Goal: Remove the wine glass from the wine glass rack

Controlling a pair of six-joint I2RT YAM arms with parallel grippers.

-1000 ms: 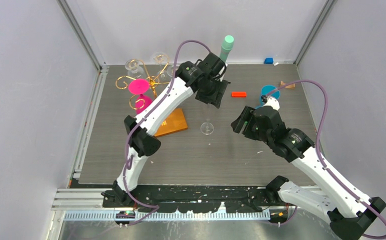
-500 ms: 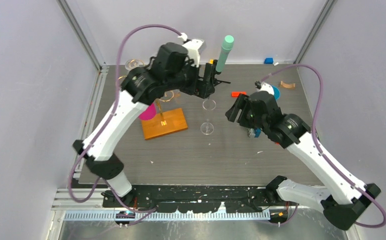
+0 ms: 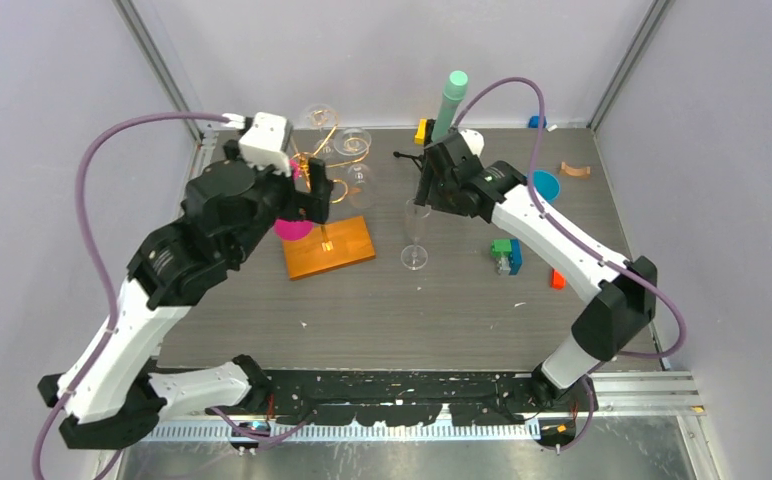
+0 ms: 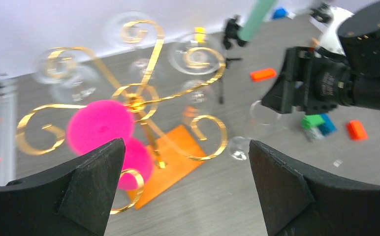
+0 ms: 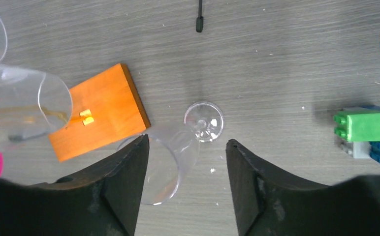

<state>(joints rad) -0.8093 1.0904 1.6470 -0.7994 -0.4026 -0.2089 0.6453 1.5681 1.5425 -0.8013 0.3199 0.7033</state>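
A clear wine glass (image 3: pixel 415 235) stands upright on the table, right of the wine glass rack's orange wooden base (image 3: pixel 337 250). My right gripper (image 3: pixel 424 196) hovers open just above its bowl. In the right wrist view the glass rim (image 5: pixel 158 169) lies partly under the left finger, with the foot (image 5: pixel 204 121) between the jaws (image 5: pixel 187 141). My left gripper (image 3: pixel 319 195) is wide open above the gold scroll rack (image 4: pixel 139 101), holding nothing (image 4: pixel 185 142). A pink glass and clear glasses (image 4: pixel 195 54) hang on the rack.
A mint-green cylinder (image 3: pixel 452 95) on a black tripod stands behind the right gripper. Green and blue bricks (image 3: pixel 505 255), a red brick (image 3: pixel 558 279), a blue cup (image 3: pixel 544 185) and a yellow block (image 3: pixel 421 130) lie to the right and back.
The left gripper let go of the clear glass, opened wide and pulled back left over the rack. The right arm swung in from the right to hover over the standing glass.
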